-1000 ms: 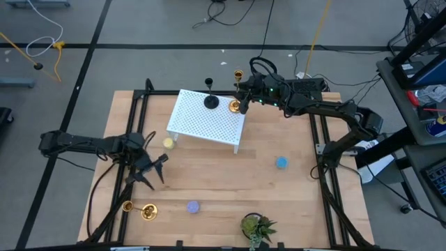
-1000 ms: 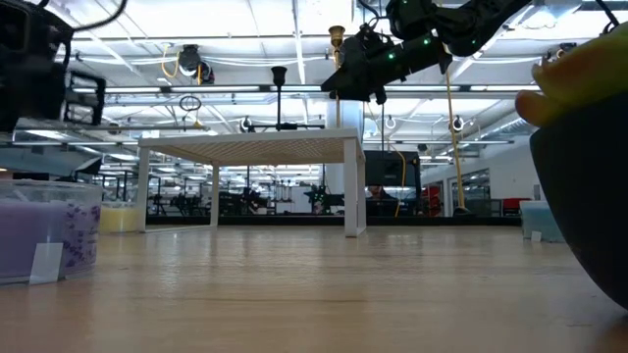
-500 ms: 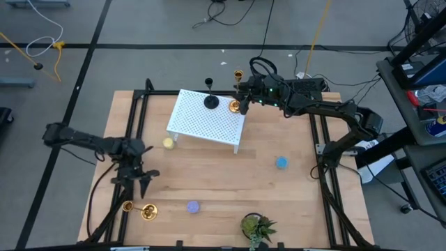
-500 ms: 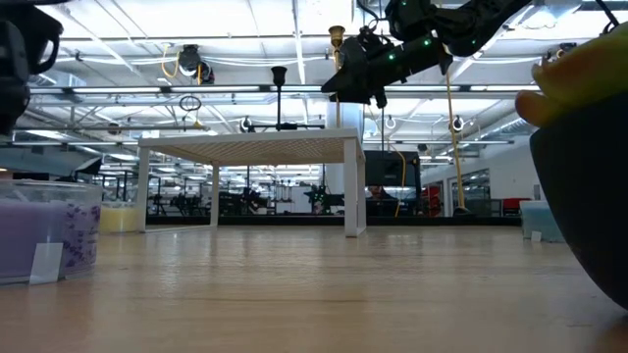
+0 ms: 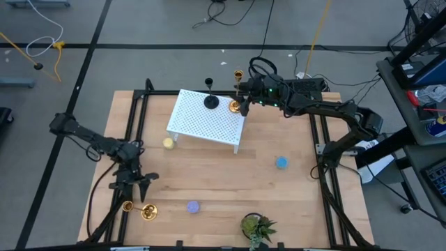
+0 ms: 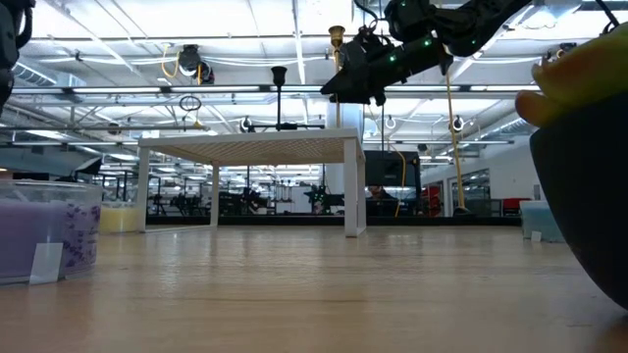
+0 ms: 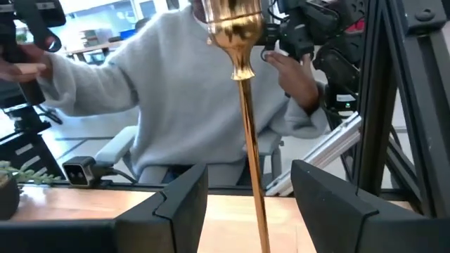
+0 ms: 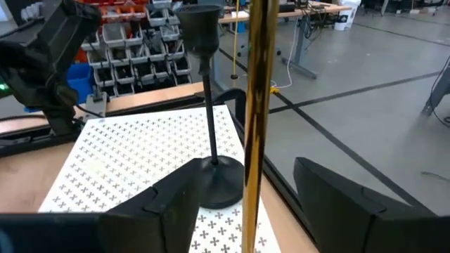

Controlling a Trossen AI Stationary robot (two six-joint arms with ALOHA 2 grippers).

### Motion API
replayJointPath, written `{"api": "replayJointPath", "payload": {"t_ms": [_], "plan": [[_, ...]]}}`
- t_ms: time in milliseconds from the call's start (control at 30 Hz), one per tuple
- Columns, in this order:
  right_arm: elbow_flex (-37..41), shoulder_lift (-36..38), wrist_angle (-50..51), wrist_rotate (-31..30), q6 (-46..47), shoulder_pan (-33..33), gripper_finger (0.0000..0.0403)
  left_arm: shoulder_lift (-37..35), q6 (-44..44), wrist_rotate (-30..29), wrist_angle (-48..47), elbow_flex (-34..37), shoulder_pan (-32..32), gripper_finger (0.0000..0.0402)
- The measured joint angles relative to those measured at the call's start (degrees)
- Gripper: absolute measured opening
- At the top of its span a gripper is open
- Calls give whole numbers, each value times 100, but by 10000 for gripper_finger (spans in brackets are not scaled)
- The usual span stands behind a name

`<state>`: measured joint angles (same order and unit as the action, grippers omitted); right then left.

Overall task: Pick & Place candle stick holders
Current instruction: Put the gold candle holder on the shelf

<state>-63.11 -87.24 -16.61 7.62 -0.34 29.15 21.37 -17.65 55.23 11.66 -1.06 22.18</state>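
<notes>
Evidently the left gripper [image 5: 137, 180] stood with fingers spread and nothing grasped, poised right beside a gold candlestick [image 5: 146, 210] at the table's [image 5: 230, 181] near-left corner, its stem rising between the fingers [image 7: 176, 211] in the left wrist view. The right gripper [image 5: 244, 98] bracketed a second gold candlestick [image 5: 235, 106] on the white rack [image 5: 202, 122] beside the black candlestick [image 5: 210, 101]; whether it gripped could not be told. The step in hand appeared to be the left pickup, which would call for closing squarely on the stem before lifting.

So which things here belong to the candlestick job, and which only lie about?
Job: black candlestick on the white perforated rack; gold candlestick at the rack's edge by the right gripper; gold candlestick near the left gripper.

Lying about: yellow puck, purple puck, blue puck, potted plant.
</notes>
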Motion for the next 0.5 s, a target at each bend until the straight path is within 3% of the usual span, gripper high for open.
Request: {"api": "replayJointPath", "payload": {"t_ms": [233,500], "plan": [[0,342,513,-26,-91,-34,260,0,-5,-542,178,0,473,211],[0,1059,1790,-85,-36,-162,266,0,171,-1222,186,0,885,211]]}}
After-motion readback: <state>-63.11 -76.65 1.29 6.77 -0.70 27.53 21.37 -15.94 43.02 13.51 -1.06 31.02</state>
